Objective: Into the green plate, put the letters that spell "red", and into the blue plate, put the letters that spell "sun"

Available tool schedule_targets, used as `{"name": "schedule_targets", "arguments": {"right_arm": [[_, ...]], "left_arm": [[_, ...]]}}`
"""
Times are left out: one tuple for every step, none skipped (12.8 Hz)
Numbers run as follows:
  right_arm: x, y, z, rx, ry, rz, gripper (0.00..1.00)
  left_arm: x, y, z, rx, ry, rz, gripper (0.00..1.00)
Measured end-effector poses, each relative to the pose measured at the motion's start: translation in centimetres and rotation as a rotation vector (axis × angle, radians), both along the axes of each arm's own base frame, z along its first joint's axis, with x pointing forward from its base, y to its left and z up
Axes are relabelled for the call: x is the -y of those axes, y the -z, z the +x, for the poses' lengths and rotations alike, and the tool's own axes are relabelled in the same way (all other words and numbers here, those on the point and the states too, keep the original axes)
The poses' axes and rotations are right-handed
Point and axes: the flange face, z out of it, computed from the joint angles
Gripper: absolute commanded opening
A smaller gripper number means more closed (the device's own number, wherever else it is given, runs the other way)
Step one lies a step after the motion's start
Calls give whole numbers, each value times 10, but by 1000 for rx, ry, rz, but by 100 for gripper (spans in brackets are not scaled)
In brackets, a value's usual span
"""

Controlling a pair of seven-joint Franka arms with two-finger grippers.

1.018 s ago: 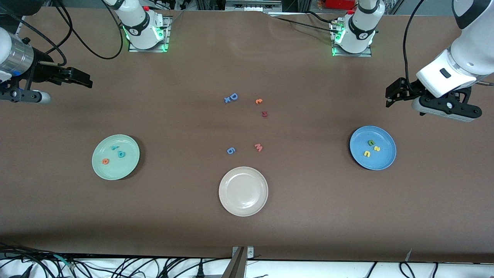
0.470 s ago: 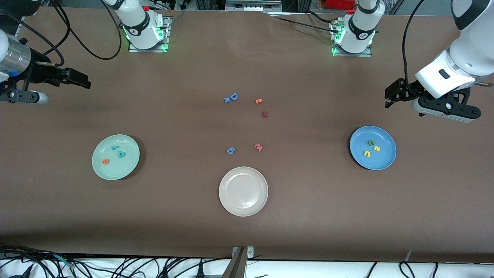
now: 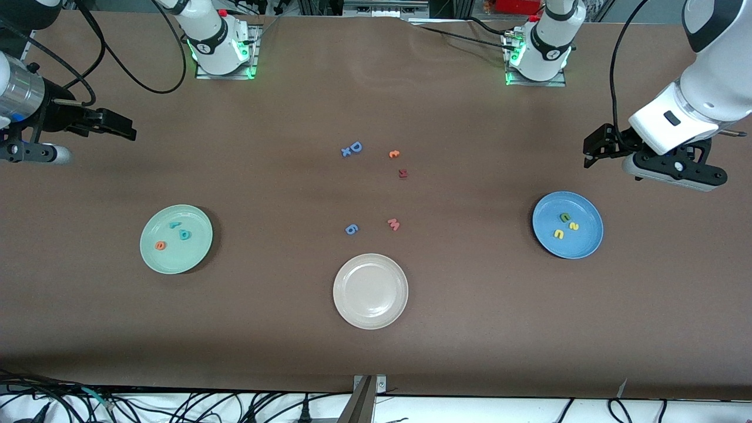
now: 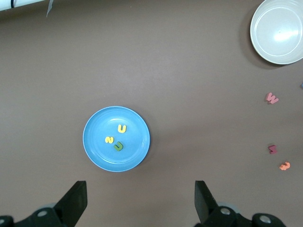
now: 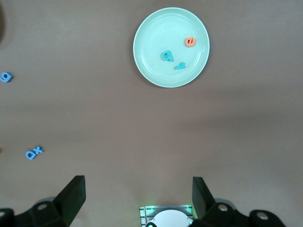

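Six foam letters are lying sorted, "red" [image 3: 172, 234] in the green plate [image 3: 197, 256] at nine o'clock, "sun" [image 3: 565, 225] in the blue plate [image 3: 581, 248] at three, strays [image 3: 376, 187] sitting mid-table above the cream plate [image 3: 370, 291], both grippers [image 3: 120, 124] [image 3: 594, 148] hanging wide, empty.

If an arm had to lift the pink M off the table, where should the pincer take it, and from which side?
Probably straight down from above. The pink M lies flat on the table, too thin to grip from the side. Close the fingers across its narrower width, on its two outer edges. Nothing crowds it: the blue 6 lies apart beside it, and the cream plate sits nearer the front camera, so open fingers should fit.
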Motion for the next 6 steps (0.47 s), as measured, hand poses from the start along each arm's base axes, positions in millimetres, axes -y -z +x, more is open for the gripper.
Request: {"name": "schedule_targets", "arguments": {"right_arm": [[0,1,0,0,0,-2,100],[0,1,1,-1,0,-3,100],[0,2,2,2,0,-3,100],[0,2,3,9,0,-3,100],[0,2,3,13,0,-3,100],[0,1,4,15,0,-3,100]], "left_arm": [[0,0,0,0,0,0,100],[0,1,0,-1,0,0,100],[1,1,0,-1,1,0,100],[1,1,0,-1,2,0,100],[1,1,0,-1,2,0,100],[1,1,1,0,2,0,100]]}}
